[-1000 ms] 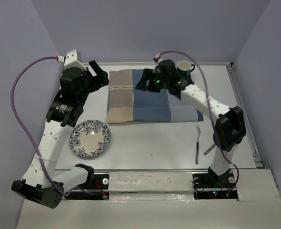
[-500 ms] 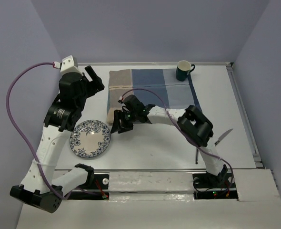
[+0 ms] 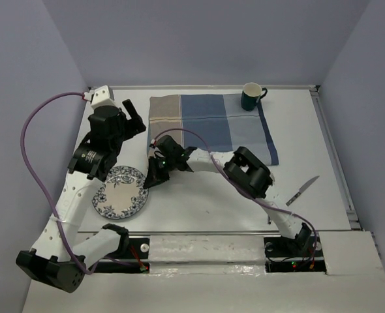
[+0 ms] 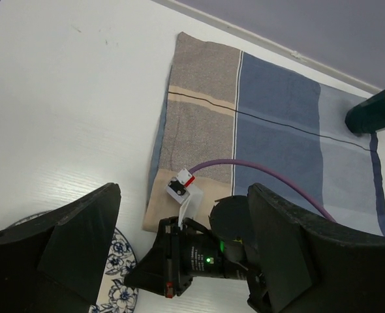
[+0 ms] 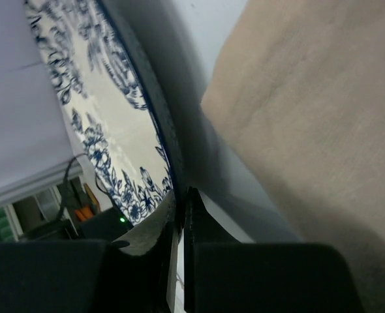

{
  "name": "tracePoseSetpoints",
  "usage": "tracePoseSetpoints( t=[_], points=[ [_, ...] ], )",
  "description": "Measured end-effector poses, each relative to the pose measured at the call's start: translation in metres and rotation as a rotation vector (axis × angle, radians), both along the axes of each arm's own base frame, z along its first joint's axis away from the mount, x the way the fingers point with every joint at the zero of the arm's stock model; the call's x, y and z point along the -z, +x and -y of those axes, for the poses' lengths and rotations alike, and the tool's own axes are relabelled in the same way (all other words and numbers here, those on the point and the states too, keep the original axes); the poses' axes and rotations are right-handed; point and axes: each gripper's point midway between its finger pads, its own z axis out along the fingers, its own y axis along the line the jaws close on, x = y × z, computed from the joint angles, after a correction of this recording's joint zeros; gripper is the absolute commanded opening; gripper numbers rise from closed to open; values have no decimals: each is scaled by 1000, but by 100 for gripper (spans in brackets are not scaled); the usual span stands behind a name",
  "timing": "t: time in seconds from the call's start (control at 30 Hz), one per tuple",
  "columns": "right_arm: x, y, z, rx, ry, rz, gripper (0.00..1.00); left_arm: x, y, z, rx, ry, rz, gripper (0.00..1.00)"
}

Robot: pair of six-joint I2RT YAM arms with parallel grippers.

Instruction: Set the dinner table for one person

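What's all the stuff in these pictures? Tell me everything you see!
dinner table: one, white-grey, under everything.
cloth mat: one, blue and beige stripes, far middle of the table.
mug: one, dark green, at the mat's far right corner.
plate: one, white with blue flowers, near left.
knife: one, silver, near right.
cables: two, purple, one looping off each arm.
left gripper: one, black, open, held up beside the mat's left side.
right gripper: one, black, closed on the plate's right rim.

Plain lavender walls [image 3: 205, 39] all around
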Motion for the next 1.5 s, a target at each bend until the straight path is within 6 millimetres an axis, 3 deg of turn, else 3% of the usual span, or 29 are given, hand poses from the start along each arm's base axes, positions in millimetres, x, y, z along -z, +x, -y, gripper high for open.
tracePoseSetpoints(
  t=[0.13,0.2,0.33,0.4,0.5,0.6,0.7,0.77,0.83,0.9,0.97,1.1,1.23,1.3,1.33,1.43,1.5],
  points=[
    [-3,-6,-1,-22,-1,-10,0,-5,2,-8,-24,40,15,90],
    [-7,-7,0,-25,-3,-7,0,-17,6,-12,-38,71,29,90],
    [-41,5,10,-1,9,23,0,-78,24,-15,-63,87,160,90],
    [-64,20,22,35,25,43,0,-94,25,-15,-66,81,208,90],
    [-117,67,62,144,91,102,0,-101,22,-16,-62,82,234,90],
    [-165,133,131,321,145,187,0,-92,25,-11,-34,81,221,90],
    [-181,197,210,532,142,256,0,-67,29,-1,11,82,171,90],
    [-175,221,243,622,116,268,0,-48,31,5,41,88,127,90],
    [-152,243,277,710,64,246,0,-34,32,8,57,92,97,90],
    [-125,253,295,753,9,204,0,-23,33,11,72,96,71,90],
    [-94,256,304,775,-46,148,0,-21,33,12,80,94,66,90],
    [-53,250,312,780,-120,68,0,-22,34,15,92,84,75,90],
    [-43,247,314,775,-147,51,3,-16,34,17,101,83,63,90],
    [-41,247,316,779,-154,57,20,-14,34,17,101,86,59,90],
    [-37,246,317,782,-163,56,45,-13,34,17,102,87,57,90],
    [-26,238,320,774,-190,41,69,-12,33,16,101,90,55,90],
    [-23,235,324,768,-214,44,74,-9,33,16,102,91,51,90]
  ],
)
